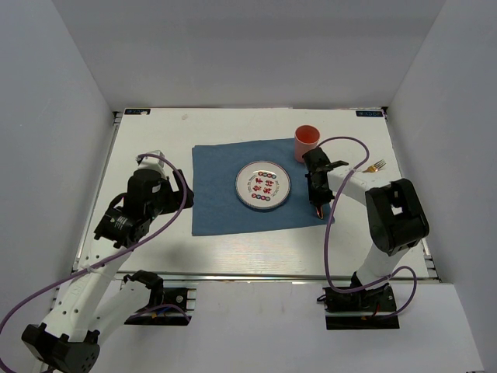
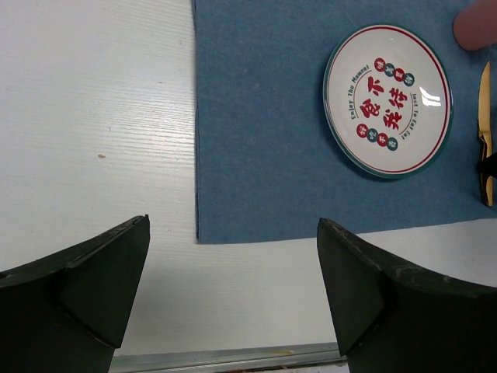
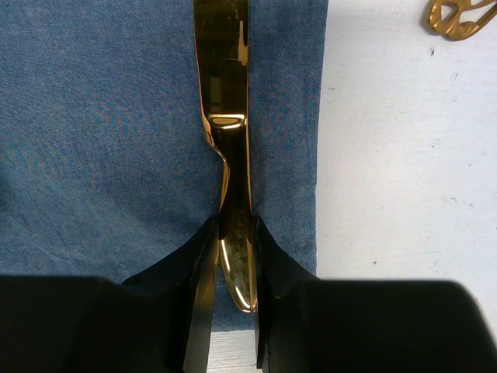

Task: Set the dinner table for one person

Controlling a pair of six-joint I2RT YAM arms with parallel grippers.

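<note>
Underneath, dinner table (image 1: 151, 136) below right tool (image 3: 234, 233), gold knife (image 3: 225, 78) pinched

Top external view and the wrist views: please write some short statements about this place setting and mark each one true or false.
1. The plate lies on the blue placemat. True.
2. The right jaws are open and hold nothing. False: they are shut on the gold knife, above the placemat's right edge.
3. The pink cup stands by the placemat's far right corner. True.
4. The fork lies on the plate. False: the fork lies on the bare dinner table, right of the placemat.
5. The left jaws are shut on a spoon. False: they are open and empty.
</note>
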